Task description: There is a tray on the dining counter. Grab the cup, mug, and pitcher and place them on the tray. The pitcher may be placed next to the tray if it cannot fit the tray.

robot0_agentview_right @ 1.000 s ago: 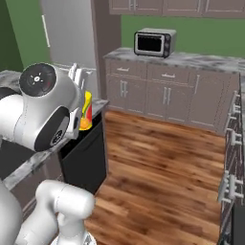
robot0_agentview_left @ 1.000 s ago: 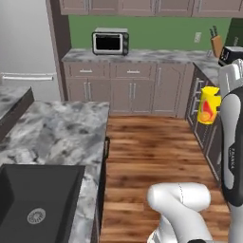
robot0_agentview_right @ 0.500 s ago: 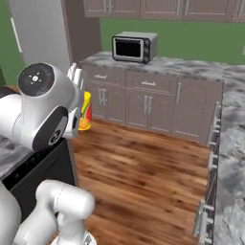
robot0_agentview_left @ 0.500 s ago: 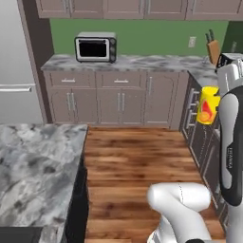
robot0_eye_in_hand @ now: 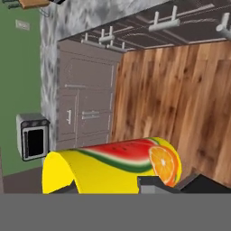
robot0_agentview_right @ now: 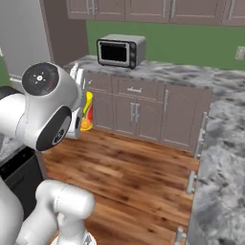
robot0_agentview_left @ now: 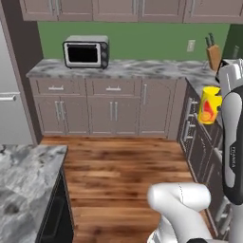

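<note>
Cup (robot0_agentview_left: 209, 105) sits in the gripper (robot0_eye_in_hand: 135, 187), carried in the air above the wood floor (robot0_agentview_left: 123, 175), clear of any counter. From the left base camera it shows beside the upright white arm (robot0_agentview_left: 232, 137), at about the height of the worktop (robot0_agentview_left: 118, 69) along the back wall. From the right base camera a strip of the yellow cup (robot0_agentview_right: 87, 111) with its orange base peeks out just behind the arm's big round joint. The hand camera looks along the cup (robot0_eye_in_hand: 113, 164) from close up: it lies across the bottom of the picture, its yellow side printed with a watermelon slice and an orange slice, and a dark fingertip (robot0_eye_in_hand: 153, 184) presses against it; the jaws are drawn in narrow, gripping the cup between them. A microwave (robot0_agentview_left: 86, 51) stands on the back worktop, well away from the cup
</note>
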